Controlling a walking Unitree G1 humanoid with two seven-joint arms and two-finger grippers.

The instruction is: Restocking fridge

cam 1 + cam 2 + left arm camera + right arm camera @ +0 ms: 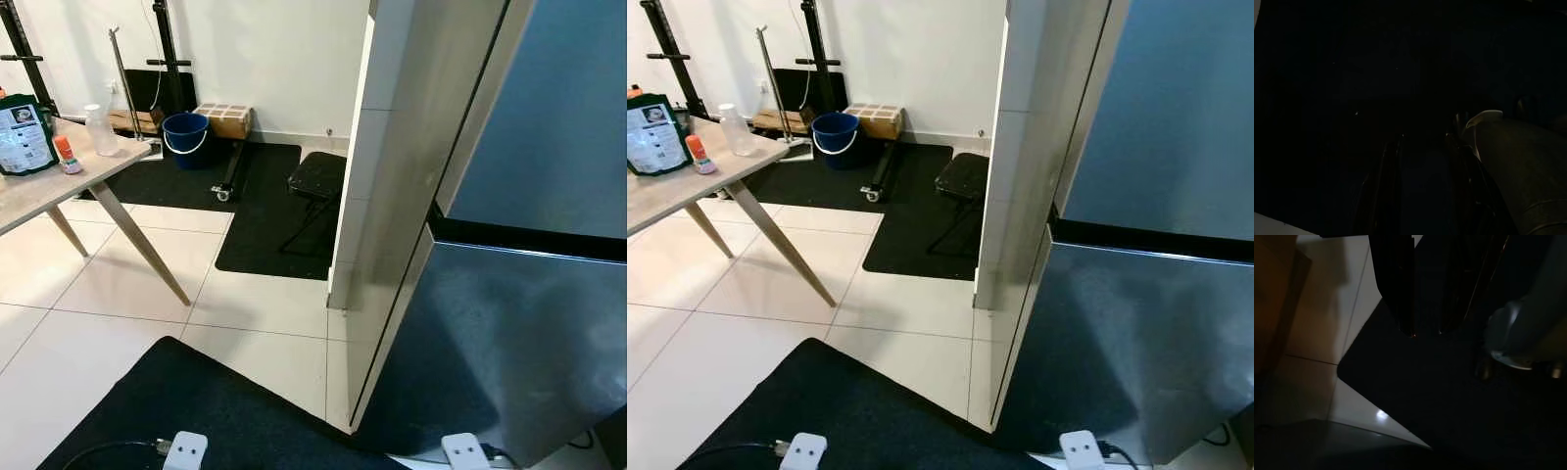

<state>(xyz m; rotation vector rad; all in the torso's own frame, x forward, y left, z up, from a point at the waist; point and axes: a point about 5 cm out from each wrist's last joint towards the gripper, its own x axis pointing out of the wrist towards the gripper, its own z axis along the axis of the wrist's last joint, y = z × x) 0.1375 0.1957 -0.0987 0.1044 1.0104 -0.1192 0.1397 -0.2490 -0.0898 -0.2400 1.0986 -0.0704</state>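
Note:
A tall grey steel fridge (509, 323) stands close in front of me on the right, both doors closed, with a dark seam between the upper and lower door. To my left, a wooden table (39, 191) carries a dark green bag (22, 137), a small orange-capped bottle (66, 155) and a clear plastic bottle (99, 130). My right gripper (1426, 333) hangs low over the black mat, open and holding nothing. My left gripper (1425, 142) hangs idle in deep shade.
A black mat (196, 411) lies under my feet on white tiles. Farther back, on another dark mat, are a black stool (315, 176), a blue bucket (185, 137), a cardboard box (223, 119) and metal stands along the white wall.

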